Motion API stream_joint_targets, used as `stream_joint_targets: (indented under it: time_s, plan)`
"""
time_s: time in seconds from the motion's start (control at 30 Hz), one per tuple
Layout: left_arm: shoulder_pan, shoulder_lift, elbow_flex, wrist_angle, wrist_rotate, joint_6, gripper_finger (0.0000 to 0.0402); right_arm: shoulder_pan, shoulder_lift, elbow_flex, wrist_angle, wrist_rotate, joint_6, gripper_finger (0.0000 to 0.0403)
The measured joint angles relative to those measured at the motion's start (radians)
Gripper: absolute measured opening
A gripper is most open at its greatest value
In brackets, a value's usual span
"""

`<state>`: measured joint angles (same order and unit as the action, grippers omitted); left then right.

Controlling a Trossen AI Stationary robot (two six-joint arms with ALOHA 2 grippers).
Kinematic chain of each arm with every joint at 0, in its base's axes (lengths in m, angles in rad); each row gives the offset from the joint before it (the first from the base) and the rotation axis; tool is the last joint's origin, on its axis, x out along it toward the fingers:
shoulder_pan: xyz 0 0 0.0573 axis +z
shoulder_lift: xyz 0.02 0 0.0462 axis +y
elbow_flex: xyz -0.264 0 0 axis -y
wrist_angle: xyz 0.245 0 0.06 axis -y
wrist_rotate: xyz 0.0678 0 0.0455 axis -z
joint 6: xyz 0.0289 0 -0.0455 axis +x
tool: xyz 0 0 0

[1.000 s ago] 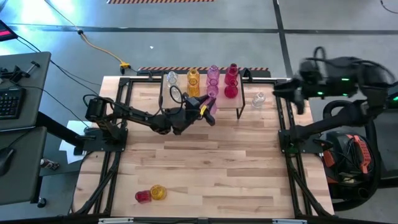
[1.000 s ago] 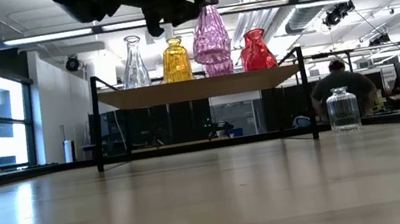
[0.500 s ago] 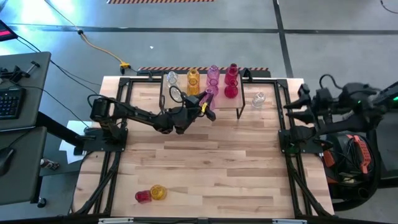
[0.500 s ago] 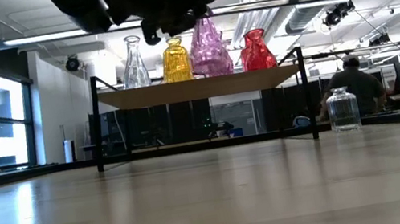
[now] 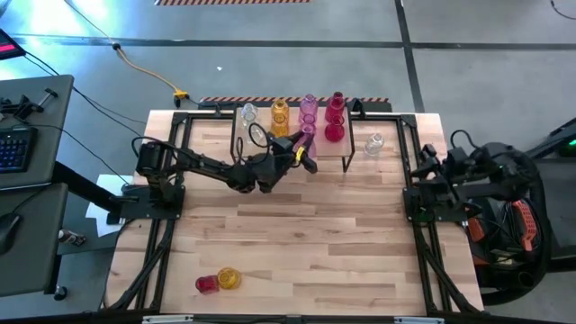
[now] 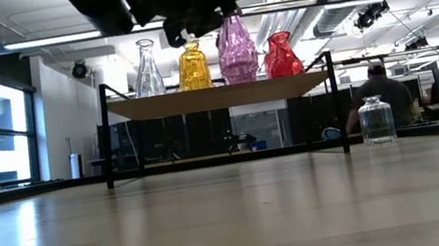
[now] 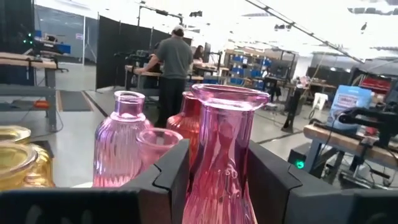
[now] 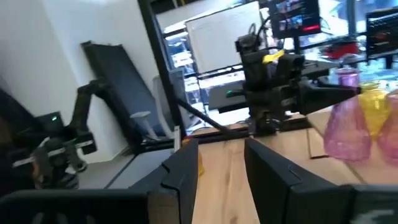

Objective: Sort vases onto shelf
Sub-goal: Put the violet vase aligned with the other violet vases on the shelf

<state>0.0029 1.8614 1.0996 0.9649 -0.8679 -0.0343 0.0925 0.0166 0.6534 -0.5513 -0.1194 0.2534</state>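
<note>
My left gripper is shut on a pink glass vase at the near edge of the shelf. On the shelf stand a clear vase, an amber vase, a red vase and more pink vases. Another clear vase stands on the table to the shelf's right. A red vase and an amber vase lie at the table's near left. My right gripper is open and empty, over the table's right rail. My left gripper pinches the pink vase below its flared rim, at the neck, between its two fingers. The fingers come roughly level from the table's left. The vase stands upright with its base at the height of the shelf top; whether it rests there I cannot tell.
The shelf's black legs stand on the wooden table at its far middle. The table's black frame rails run along both sides. People stand in the room behind the table.
My left gripper has held the pink vase nearly still at the shelf's near edge. The vase has stayed upright. My right gripper has moved toward the near side, still over the table's right rail.
</note>
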Motion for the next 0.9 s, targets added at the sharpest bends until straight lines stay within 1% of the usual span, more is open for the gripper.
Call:
stream_joint_targets:
  time_s: [0.03, 0.2, 0.43, 0.57, 0.77, 0.83, 0.9]
  plan:
    - [0.0, 0.0, 0.0, -0.001, 0.0, -0.003, 0.0118, 0.0, -0.015, -0.022, 0.015, -0.009, -0.001, 0.0114]
    - [0.004, 0.0, 0.0, 0.008, 0.02, 0.001, 0.0118, 0.0, 0.002, -0.081, 0.062, -0.049, -0.018, 0.0114]
    - [0.005, 0.0, 0.0, 0.001, 0.02, 0.028, 0.0119, 0.0, -0.007, -0.148, 0.053, -0.047, 0.011, 0.0114]
    - [0.005, 0.0, 0.0, 0.002, 0.02, 0.036, 0.0119, 0.0, -0.006, -0.154, 0.059, -0.046, 0.024, 0.0114]
    - [0.008, 0.0, 0.0, 0.002, 0.02, 0.026, 0.0119, 0.0, -0.006, -0.165, 0.061, -0.045, 0.132, 0.0114]
    - [0.011, 0.0, 0.0, 0.002, 0.026, 0.02, 0.0119, 0.0, -0.006, -0.19, 0.063, -0.02, 0.161, 0.0114]
    - [0.018, 0.0, 0.0, 0.002, 0.041, 0.02, 0.0119, 0.0, -0.006, -0.218, 0.079, 0.046, 0.201, 0.0114]
